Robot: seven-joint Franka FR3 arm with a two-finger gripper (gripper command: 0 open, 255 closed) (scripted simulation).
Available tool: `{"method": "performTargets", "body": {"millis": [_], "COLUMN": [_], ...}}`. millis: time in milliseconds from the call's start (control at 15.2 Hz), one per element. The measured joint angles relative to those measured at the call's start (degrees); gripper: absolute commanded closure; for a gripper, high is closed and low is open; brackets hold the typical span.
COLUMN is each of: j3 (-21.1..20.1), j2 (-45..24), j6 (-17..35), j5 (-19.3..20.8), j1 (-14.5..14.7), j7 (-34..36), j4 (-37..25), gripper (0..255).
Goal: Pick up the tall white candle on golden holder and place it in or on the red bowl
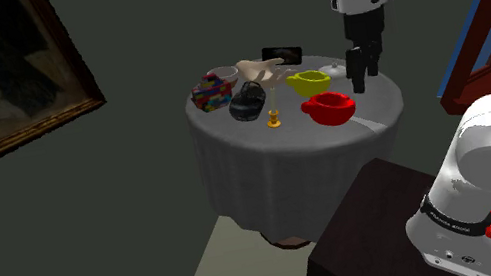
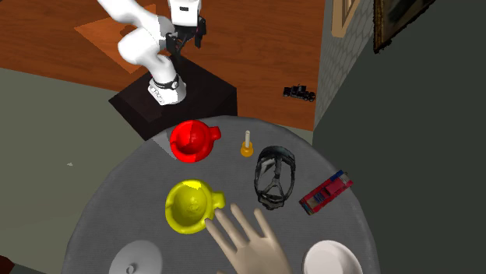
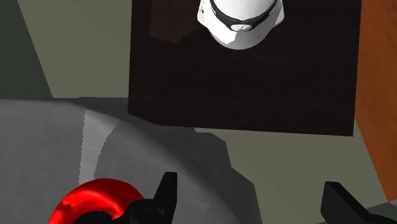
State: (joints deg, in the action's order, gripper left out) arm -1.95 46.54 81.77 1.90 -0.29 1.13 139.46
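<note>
Candle (image 2: 248, 145), a pale stick on a small gold-coloured holder, stands upright on the round, grey-clothed desk (image 2: 117, 194), near the edge that faces the arm. It is just beside the red bowl (image 2: 192, 141) but apart from it, on the second exterior view's right of the bowl. A black open-work mask (image 2: 274, 177) lies close behind it.

The step in hand looks like the approach, since nothing is grasped yet. The jaws hang well above the desk's edge, on the shoulder view's right of the red bowl and away from the candle. In the wrist view the two black fingers (image 3: 167, 191) stand wide apart with nothing between them, above the bowl's rim, the cloth and the dark stand (image 3: 242, 83).

As I judge it, the next move is to carry the jaws across past the red bowl until they are over the candle. The fingers should then straddle the thin stick, come down and close gently. The candle looks slim and light, so a glancing touch could tip it, and the bowl and mask leave little room.

Counted on the desk: one candle, one red bowl, one yellow bowl (image 2: 191, 205), one mask, one multicoloured block-patterned object (image 2: 325, 192), one model hand (image 2: 249, 245), one white dish (image 2: 332, 259), one pale round disc (image 2: 135, 259)
</note>
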Motion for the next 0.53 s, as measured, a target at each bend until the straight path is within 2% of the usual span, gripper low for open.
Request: {"method": "performTargets", "body": {"millis": [66, 198, 528], "j3": [0.0, 0.2, 0.9], "j2": [0.0, -0.5, -3.3], "j6": [0.0, 3.4, 17.6], "j5": [0.0, 0.2, 0.8], "j1": [0.0, -0.3, -1.3], "j7": [0.0, 0.2, 1.2], "j4": [0.0, 1.4, 6.3], "gripper": [0, 0, 0]}}
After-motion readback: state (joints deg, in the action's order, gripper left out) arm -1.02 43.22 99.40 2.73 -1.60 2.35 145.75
